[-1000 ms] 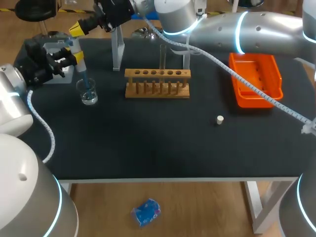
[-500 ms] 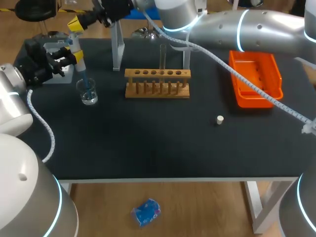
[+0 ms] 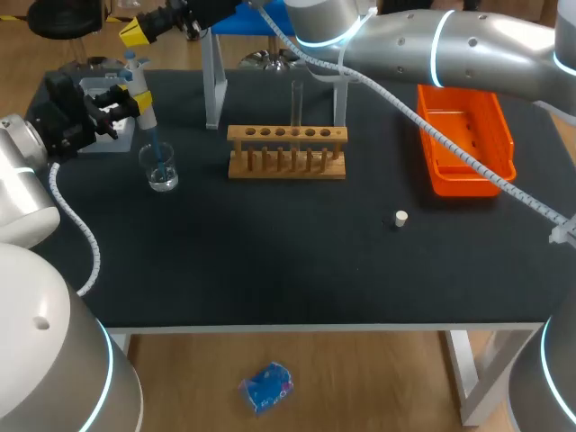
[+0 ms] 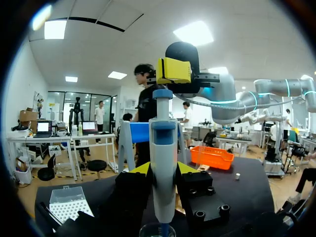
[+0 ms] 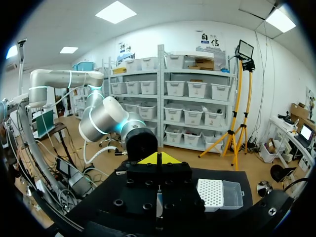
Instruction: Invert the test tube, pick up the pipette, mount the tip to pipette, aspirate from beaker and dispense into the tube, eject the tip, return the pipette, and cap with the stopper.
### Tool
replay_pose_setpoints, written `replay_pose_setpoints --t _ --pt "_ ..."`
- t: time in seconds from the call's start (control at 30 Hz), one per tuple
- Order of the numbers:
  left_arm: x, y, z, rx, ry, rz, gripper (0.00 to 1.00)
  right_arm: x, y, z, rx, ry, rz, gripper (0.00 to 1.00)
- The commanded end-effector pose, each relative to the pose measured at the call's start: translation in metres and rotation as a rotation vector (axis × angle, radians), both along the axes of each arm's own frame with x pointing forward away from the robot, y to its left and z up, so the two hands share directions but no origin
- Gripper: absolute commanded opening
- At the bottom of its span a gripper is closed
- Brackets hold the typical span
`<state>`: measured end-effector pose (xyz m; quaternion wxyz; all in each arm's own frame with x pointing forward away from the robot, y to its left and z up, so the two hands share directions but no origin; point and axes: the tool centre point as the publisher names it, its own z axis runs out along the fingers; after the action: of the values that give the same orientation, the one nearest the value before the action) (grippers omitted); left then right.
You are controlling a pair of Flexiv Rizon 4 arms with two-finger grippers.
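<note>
Holding pipette [image 3: 146,121] upright, left gripper [image 3: 139,97] pinches its body; tip sits in beaker [image 3: 161,171] near worktop's [image 3: 270,261] far-left corner. Right gripper [image 3: 135,31] hangs just above pipette's top, fingers seemingly pressed together.

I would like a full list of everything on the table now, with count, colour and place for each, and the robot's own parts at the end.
pipette: one, white and blue, tip down in the beaker
beaker: one, clear, left of the rack
rack: one, wooden, table's middle rear
test tube: one, clear, upright in the rack
stopper: one, white, on the table right of the middle
tray: one, orange, right rear
tip box: one, clear, left rear corner
table: one, black
left gripper: shut on the pipette
right gripper: shut, above the pipette's top
</note>
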<state>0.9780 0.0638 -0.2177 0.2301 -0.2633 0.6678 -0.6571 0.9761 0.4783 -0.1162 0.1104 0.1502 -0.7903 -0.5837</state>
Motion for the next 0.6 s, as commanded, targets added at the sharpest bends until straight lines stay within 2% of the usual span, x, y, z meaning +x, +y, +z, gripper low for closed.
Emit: replay_pose_setpoints --t 0.03,0.07,0.1,0.13,0.17,0.6 --pt "0.000 0.000 0.000 -0.001 0.000 0.000 0.00 -0.002 -0.004 0.008 -0.006 -0.008 0.002 0.00" --pt "0.000 0.000 0.000 -0.001 0.000 0.000 0.00 -0.004 -0.006 0.009 -0.005 -0.009 0.001 0.00" --pt "0.000 0.000 0.000 -0.001 0.000 0.000 0.00 -0.006 -0.008 0.011 -0.003 -0.009 0.000 0.26" --pt "0.000 0.000 0.000 -0.001 0.000 0.000 0.00 -0.007 -0.010 0.012 -0.001 -0.011 -0.006 0.78" --pt "0.000 0.000 0.000 -0.001 0.000 0.000 0.00 -0.009 -0.012 0.014 0.000 -0.013 -0.007 1.00" --pt "0.000 0.000 0.000 -0.001 0.000 0.000 0.00 -0.043 -0.062 0.027 -0.057 -0.041 -0.099 1.00"
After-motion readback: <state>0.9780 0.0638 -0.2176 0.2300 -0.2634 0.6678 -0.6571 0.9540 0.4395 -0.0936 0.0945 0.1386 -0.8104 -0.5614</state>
